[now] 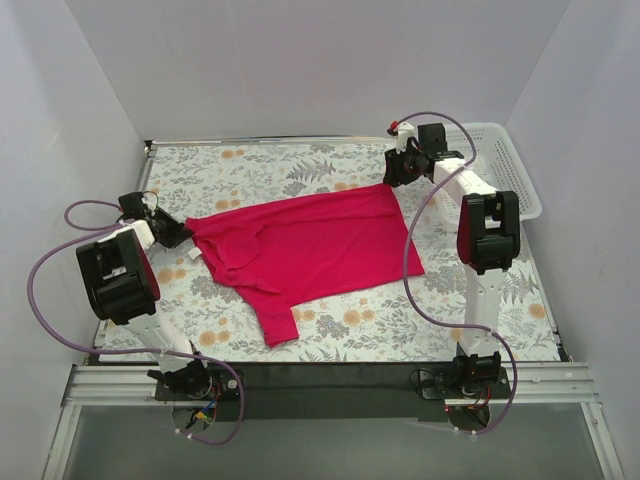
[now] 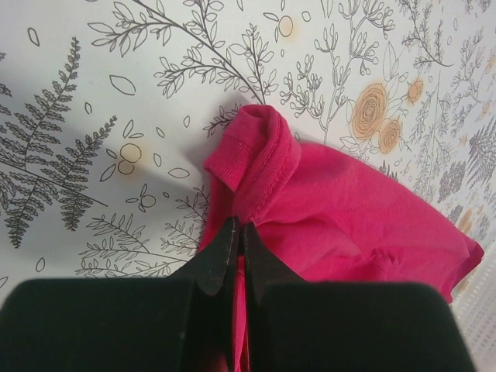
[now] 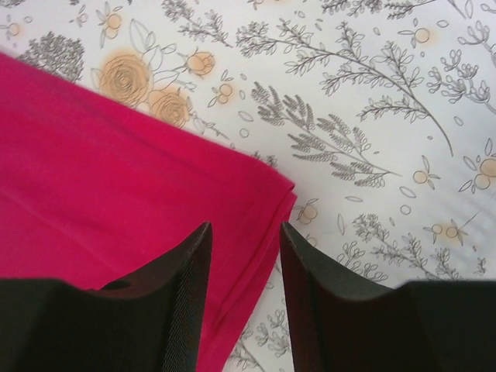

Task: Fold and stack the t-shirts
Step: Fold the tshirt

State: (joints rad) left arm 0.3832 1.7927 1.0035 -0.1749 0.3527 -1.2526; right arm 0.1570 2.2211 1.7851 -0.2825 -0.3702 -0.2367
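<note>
The magenta-red t-shirt [image 1: 310,245] lies half folded across the flowered table, one sleeve pointing toward the near edge. My left gripper [image 1: 183,232] sits at the shirt's left end and is shut on a fold of its cloth [image 2: 310,209], with fabric pinched between the black fingers. My right gripper [image 1: 398,172] hovers at the shirt's far right corner [image 3: 263,186]. Its jaws stand apart over the layered hem and hold nothing, so the cloth lies loose beneath them.
A white mesh basket [image 1: 510,170] stands at the back right, beside the right arm. White walls enclose the table on three sides. The floral tablecloth [image 1: 260,165] shows bare behind the shirt and along the near edge.
</note>
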